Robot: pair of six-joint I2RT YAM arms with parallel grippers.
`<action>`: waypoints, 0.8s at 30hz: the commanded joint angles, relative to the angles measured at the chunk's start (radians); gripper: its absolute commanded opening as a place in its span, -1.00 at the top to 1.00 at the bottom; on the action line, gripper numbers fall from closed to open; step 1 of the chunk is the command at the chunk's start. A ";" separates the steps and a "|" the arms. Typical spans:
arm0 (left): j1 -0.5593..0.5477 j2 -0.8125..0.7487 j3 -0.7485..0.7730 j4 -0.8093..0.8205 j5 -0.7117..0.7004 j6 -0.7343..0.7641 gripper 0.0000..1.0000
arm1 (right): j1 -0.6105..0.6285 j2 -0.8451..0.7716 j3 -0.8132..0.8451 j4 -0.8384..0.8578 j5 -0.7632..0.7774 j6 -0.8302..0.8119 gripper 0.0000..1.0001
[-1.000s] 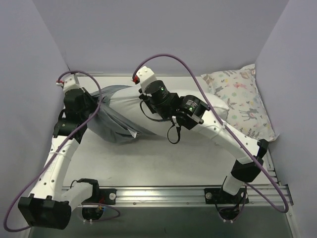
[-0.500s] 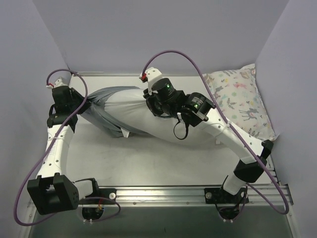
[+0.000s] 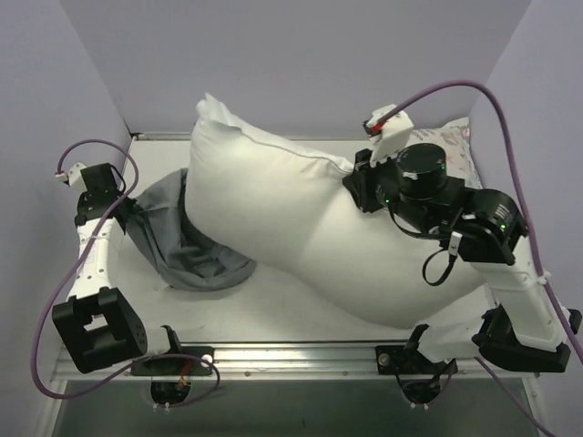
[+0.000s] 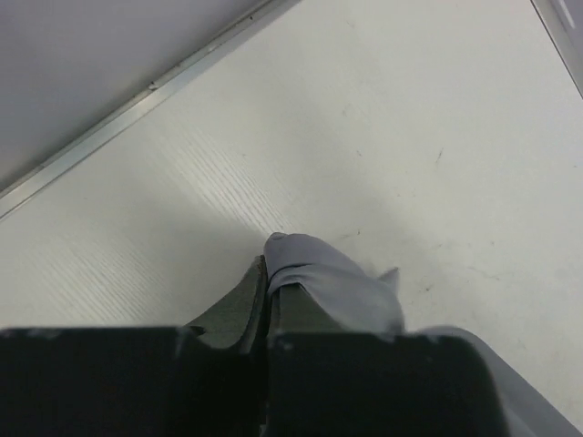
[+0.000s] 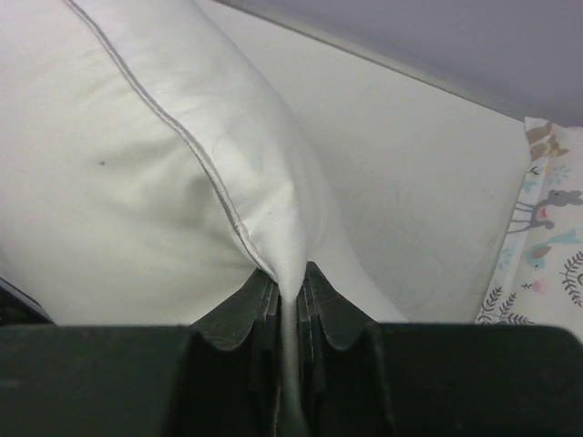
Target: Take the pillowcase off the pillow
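Note:
The plain white pillow hangs bare over the middle of the table, held up by my right gripper. My right gripper is shut on its piped edge, seen in the right wrist view with white fabric pinched between the jaws. The grey pillowcase lies crumpled and slack at the left, its mouth by the pillow's lower left end. My left gripper is shut on a fold of the pillowcase, which shows in the left wrist view pinched at the jaws well above the table.
A smaller white pillow printed with pastel animals lies at the back right, mostly behind the right arm; its edge shows in the right wrist view. Purple walls close in the left, back and right. A metal rail runs along the front edge.
The right gripper has pulled the pillow up and to the right, out of the grey pillowcase. The left gripper has drawn the pillowcase left and lower. The pillow now shows bare white.

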 commanded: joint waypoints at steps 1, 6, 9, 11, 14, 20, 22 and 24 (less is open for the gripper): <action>-0.014 -0.057 0.040 0.036 -0.114 0.054 1.00 | -0.013 -0.017 0.083 0.090 0.135 0.010 1.00; -0.033 -0.083 0.056 0.042 -0.074 0.089 1.00 | -0.011 0.007 0.141 0.110 0.110 0.022 1.00; -0.100 -0.118 0.081 0.042 -0.103 0.129 1.00 | -0.010 0.061 0.185 0.128 0.097 0.008 1.00; -0.128 -0.140 0.113 0.033 -0.125 0.152 1.00 | -0.011 0.124 0.214 0.135 0.097 -0.007 1.00; -0.154 -0.123 0.158 0.001 -0.008 0.171 0.85 | -0.017 0.213 0.201 0.215 0.141 -0.055 1.00; -0.218 -0.183 0.067 0.016 0.042 0.162 0.08 | -0.048 0.241 -0.107 0.497 -0.008 0.003 1.00; -0.221 -0.206 0.024 0.042 0.073 0.149 -0.21 | -0.048 0.265 -0.274 0.594 -0.111 0.086 1.00; -0.221 -0.227 -0.011 0.047 0.125 0.139 -0.34 | -0.044 0.302 -0.416 0.742 -0.180 0.150 1.00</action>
